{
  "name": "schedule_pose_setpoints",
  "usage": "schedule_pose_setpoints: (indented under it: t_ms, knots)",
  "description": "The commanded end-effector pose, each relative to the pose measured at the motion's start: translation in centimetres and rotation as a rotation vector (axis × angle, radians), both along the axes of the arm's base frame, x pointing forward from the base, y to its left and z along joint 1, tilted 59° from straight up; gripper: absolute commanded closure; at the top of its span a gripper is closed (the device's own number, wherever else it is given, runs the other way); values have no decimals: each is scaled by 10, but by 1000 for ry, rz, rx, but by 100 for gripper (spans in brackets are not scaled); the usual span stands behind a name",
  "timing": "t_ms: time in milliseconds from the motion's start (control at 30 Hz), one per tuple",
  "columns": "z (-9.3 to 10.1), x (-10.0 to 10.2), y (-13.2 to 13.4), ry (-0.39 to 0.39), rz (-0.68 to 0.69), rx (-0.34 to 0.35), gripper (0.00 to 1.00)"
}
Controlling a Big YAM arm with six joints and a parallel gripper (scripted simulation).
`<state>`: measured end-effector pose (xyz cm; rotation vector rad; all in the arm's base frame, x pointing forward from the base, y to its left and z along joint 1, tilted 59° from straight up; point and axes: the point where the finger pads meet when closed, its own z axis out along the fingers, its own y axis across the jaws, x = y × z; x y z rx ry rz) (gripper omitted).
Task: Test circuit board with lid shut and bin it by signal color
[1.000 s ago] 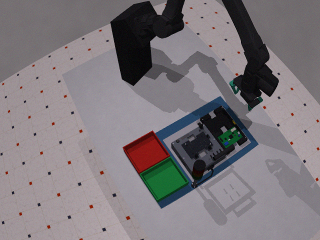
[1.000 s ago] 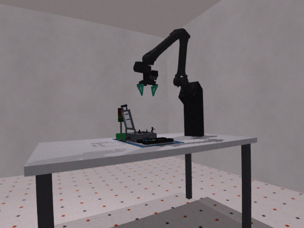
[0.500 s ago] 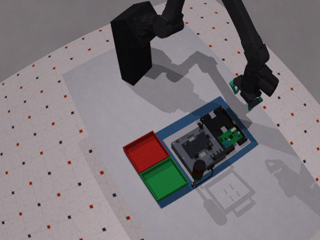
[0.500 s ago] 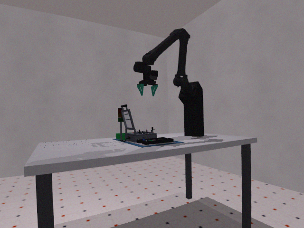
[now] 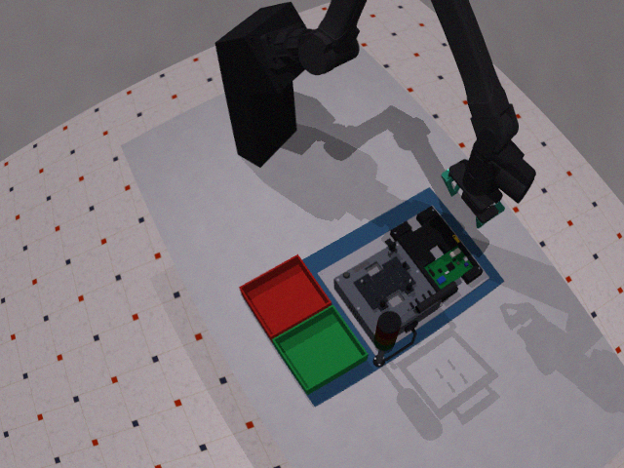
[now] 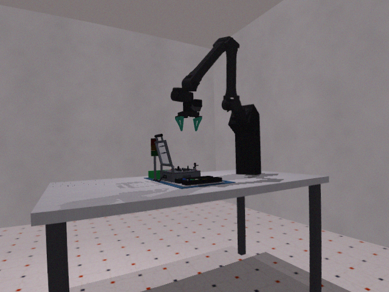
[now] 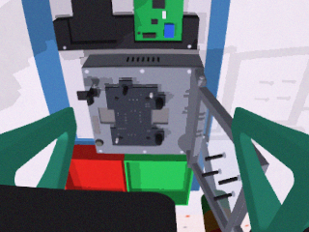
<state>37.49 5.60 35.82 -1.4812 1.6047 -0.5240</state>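
The green circuit board (image 5: pixel 449 268) lies face up in one pocket of the black tray (image 5: pixel 437 248); in the wrist view the board (image 7: pixel 158 4) has its white connector at the top edge, away from the tester. The grey tester (image 5: pixel 385 288) stands next to the tray with its lid (image 7: pixel 219 161) raised and its plate (image 7: pixel 135 110) bare. My gripper (image 6: pixel 188 123) hangs open and empty high above the tray; it also shows in the top view (image 5: pixel 473 199). The signal tower (image 5: pixel 387 330) stands at the tester's corner, its light not readable.
The red bin (image 5: pixel 284 294) and the green bin (image 5: pixel 319 347) stand side by side beyond the tester, on the blue bench mat (image 5: pixel 403 296). The arm's black base column (image 5: pixel 256 85) stands at the far side of the table.
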Motion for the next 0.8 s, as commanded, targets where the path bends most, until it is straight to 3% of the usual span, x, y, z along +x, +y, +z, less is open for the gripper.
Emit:
schedule_pose_setpoints:
  t_ms: [0, 200, 367, 433, 767]
  knots:
    - [-3, 15, 12, -20, 12, 15, 8]
    - [-30, 55, 25, -18, 12, 16, 8]
    - [-35, 96, 38, -50, 13, 20, 8]
    - [-35, 96, 38, -50, 13, 20, 8]
    - [-80, 156, 57, -40, 13, 20, 8]
